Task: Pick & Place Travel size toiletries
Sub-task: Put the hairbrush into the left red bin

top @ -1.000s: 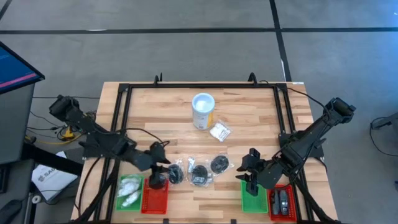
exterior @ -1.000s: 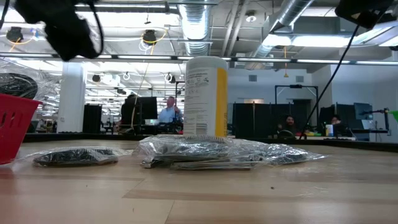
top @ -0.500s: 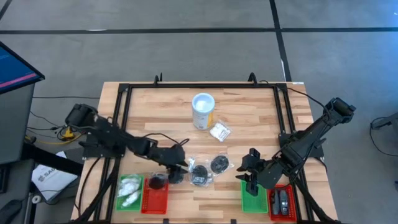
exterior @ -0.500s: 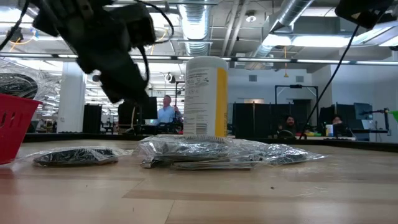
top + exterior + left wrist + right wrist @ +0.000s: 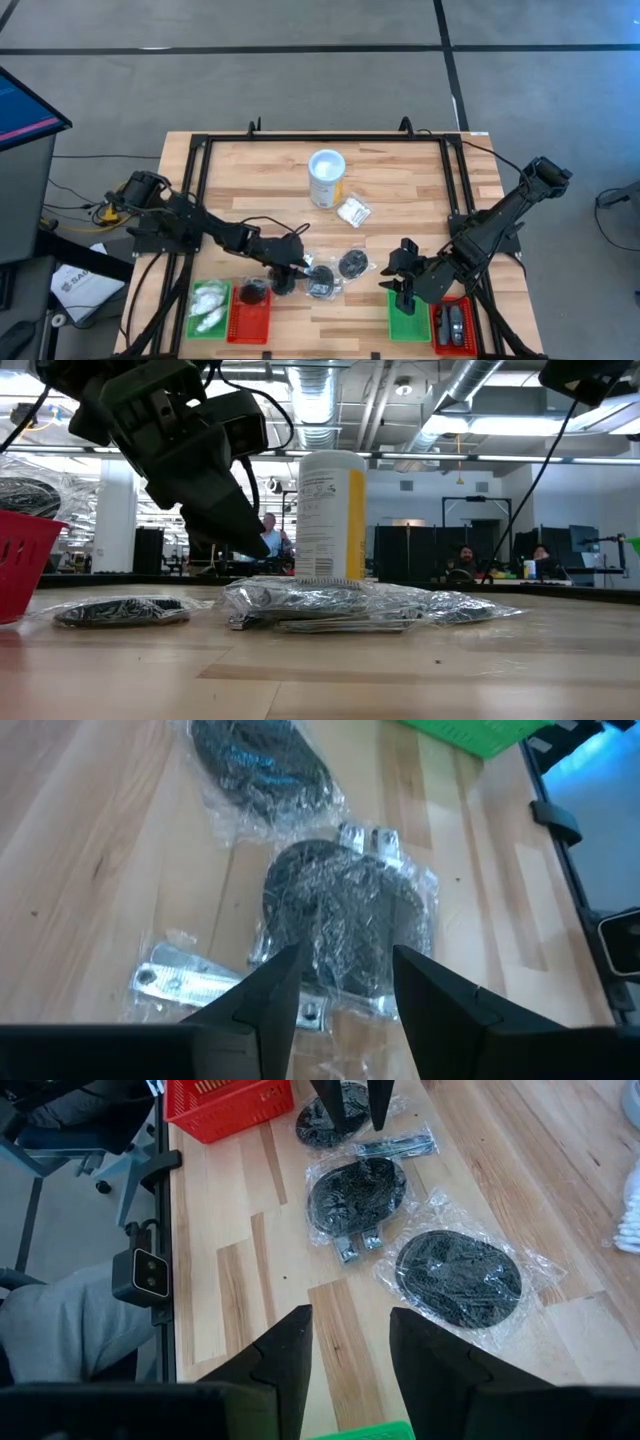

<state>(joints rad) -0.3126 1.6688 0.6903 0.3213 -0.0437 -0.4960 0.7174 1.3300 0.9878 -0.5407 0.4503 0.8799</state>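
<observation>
Reaching with its fingers apart over the middle black packet just beside the red tray on the table, the left end effector seems ready to descend and close, while the right end effector waits open, farther from that tray

I'm driving a rig in an open-plan office lab, exposed ceiling ducts, monitors, seated people, grey concrete floor.
</observation>
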